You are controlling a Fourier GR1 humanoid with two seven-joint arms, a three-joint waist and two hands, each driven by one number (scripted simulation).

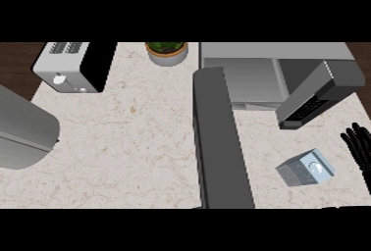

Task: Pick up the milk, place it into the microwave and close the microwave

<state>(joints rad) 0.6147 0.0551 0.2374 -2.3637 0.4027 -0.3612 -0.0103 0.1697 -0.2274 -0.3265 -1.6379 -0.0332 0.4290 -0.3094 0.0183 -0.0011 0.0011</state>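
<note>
A: One hand is all that shows, the right hand [358,147], black, at the bench's [130,147] right edge, fingers straight and upward, holding nothing.

B: And the milk?

A: The milk [305,168] is a small grey-blue carton standing upright on the bench near its front right corner, just beside that hand but apart from it.

B: What lies farther back?

A: The microwave [272,66] sits at the bench's back right corner, its door [319,95] swung open toward the front. The grey chamber [250,81] inside holds nothing that I can see.

B: Anything to the left?

A: A long dark grey bar [221,142] runs from the front edge toward the back. At the left edge, a grey rounded shape [22,130]. Along the back edge stand a toaster [72,66] at the left corner and a potted plant [167,51] near the middle.
</note>
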